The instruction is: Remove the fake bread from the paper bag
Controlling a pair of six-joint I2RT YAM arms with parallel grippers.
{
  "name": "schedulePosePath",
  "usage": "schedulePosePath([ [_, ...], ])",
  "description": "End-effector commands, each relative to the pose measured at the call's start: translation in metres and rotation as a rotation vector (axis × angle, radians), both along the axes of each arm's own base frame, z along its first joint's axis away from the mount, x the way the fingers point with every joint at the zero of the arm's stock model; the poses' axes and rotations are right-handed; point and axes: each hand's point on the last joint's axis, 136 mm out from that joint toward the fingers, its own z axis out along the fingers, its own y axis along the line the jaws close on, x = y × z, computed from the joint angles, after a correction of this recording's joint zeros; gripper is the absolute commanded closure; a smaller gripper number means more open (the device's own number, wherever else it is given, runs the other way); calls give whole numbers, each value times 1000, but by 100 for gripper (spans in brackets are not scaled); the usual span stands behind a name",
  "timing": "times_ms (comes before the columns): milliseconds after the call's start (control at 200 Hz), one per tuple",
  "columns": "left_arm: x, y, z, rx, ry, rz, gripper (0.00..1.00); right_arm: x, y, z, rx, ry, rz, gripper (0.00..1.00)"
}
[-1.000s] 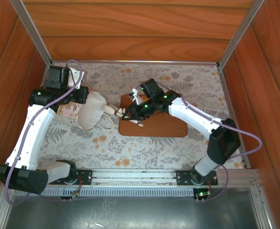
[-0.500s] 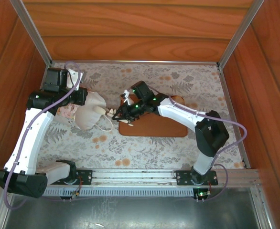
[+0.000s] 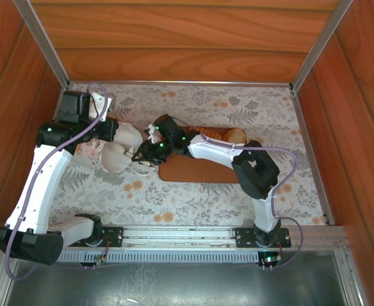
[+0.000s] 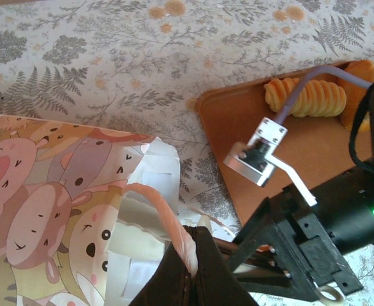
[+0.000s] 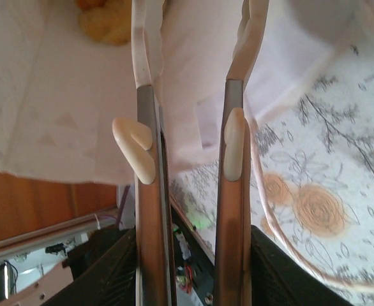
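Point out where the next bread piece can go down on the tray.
The near half of the tray is bare, between the right arm and its front edge. Its far edge holds a croissant and another pastry. It is crowded at the paper bag mouth, where the right gripper reaches in.

The right end effector (image 3: 138, 153) moved left off the tray (image 3: 203, 171) and reached the mouth of the paper bag (image 3: 118, 152).

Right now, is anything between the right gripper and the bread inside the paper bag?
Nothing visible. In the right wrist view the open right gripper is at the mouth of the paper bag; a golden bread piece lies uncovered inside, just off to one side of the fingers.
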Motion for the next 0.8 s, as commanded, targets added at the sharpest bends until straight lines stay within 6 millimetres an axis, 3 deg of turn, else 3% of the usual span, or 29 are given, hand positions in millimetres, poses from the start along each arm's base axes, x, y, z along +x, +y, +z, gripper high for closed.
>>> schedulePosePath([
  [0,1,-8,15,-21,-39,-41,100,9,24,26,90,-48,-15,57],
  [210,5,-10,17,-40,-33,-32,100,7,41,21,84,-36,-11,54],
  [485,12,-17,18,-80,-3,-30,100,17,45,15,74,-39,-62,54],
  [795,9,-21,19,-87,-5,-57,100,36,63,12,97,-3,-100,54],
])
